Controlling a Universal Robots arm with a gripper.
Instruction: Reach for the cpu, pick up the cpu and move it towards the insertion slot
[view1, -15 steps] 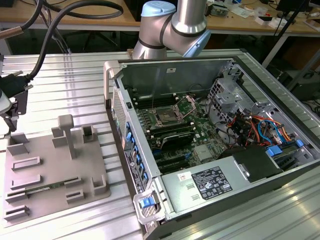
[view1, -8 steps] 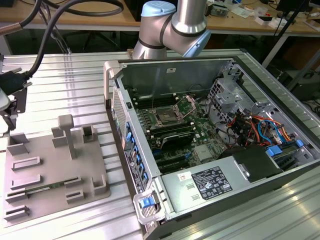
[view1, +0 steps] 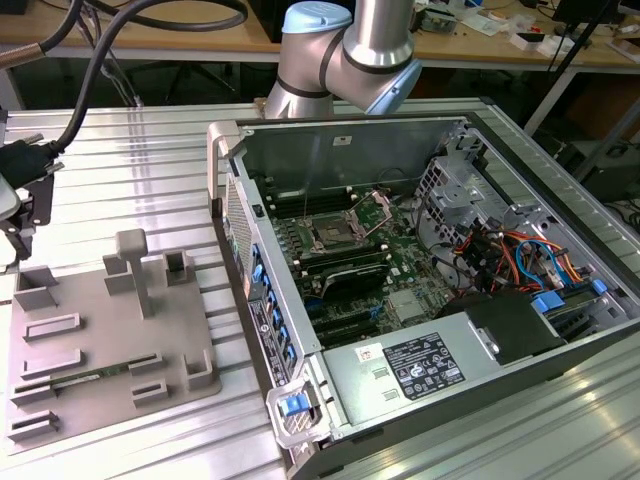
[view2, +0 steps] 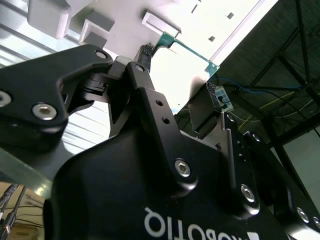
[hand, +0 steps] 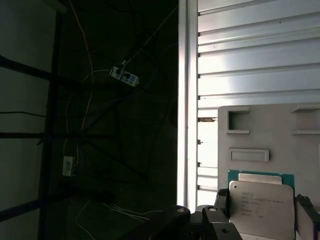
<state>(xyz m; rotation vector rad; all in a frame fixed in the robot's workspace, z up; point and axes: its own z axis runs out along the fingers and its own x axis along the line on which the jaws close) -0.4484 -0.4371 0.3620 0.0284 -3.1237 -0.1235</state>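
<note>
The hand (hand: 261, 216) is clenched on the cpu (hand: 260, 200). In the first wrist view, 2 dark fingers (hand: 222, 202) bear on 2 opposite edges and leave the silvery lid untouched, probably to keep pressure off the chip faces. The cpu appears raised clear of the grey fixture plate (hand: 260, 135), whose blocks and pockets locate parts for pickup. The plate lies on the ribbed desk (view1: 130, 130). Toward the exterior view's right, the computer case (view1: 225, 160) lies open so the insertion slot (view1: 330, 237) can be reached from above. The cpu is well apart from the slot.
</note>
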